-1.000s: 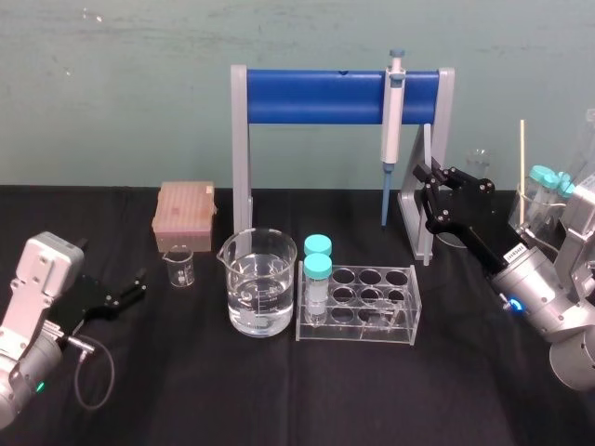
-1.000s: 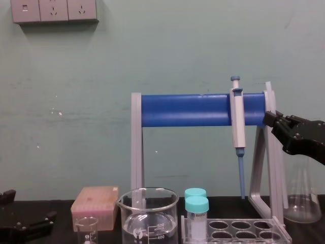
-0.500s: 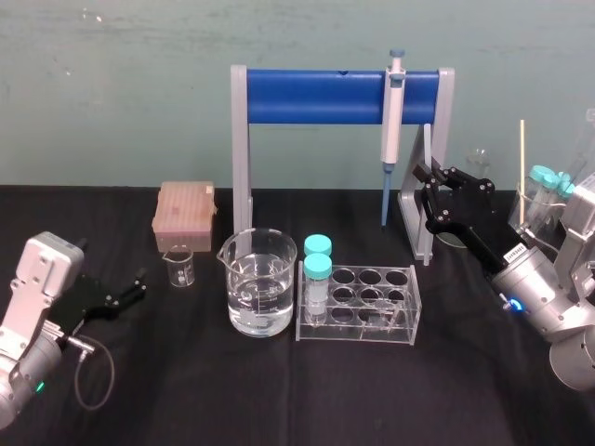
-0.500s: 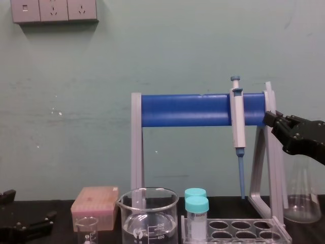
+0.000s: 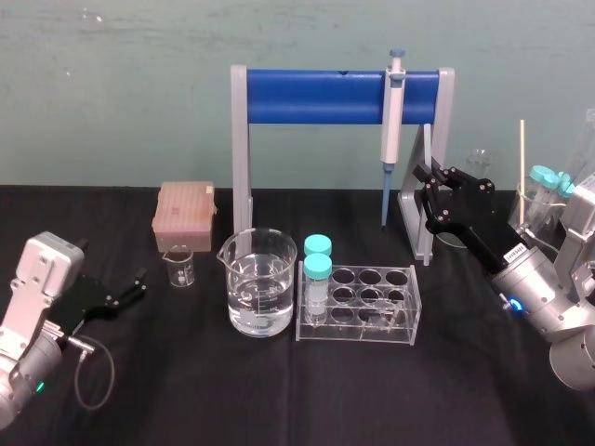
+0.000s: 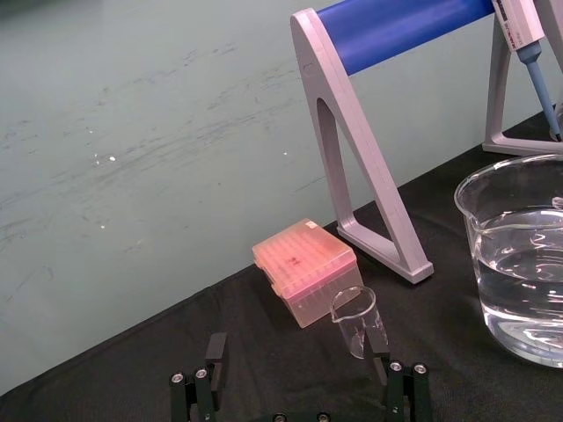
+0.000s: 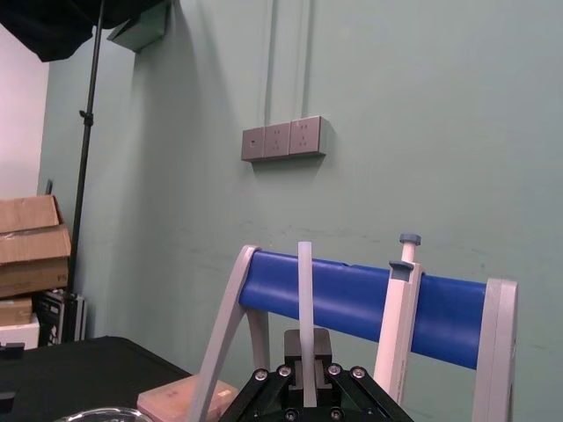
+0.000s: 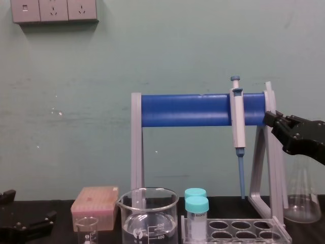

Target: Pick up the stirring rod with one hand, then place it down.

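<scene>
**Glass rod (image 5: 427, 149) upright in right gripper (image 7: 304, 356)**

Thin, straight, whitish-translucent; pinched between closed fingers, just beside the stand's (image 5: 335, 97) right leg. Lower end hard to separate from that leg; contact with table (image 5: 279, 390) cannot be told. Idle left gripper (image 5: 138, 284) low at left, fingers spread, empty. On beaker (image 8: 148, 213): 500, 400; vial (image 8: 196, 206) label illegible.

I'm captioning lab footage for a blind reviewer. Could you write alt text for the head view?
The right gripper is shut on the nearly upright stirring rod, beside the right post of a blue-barred pipette stand. In front stand a beaker of water and a tube rack; the open left gripper is parked at the left.
</scene>
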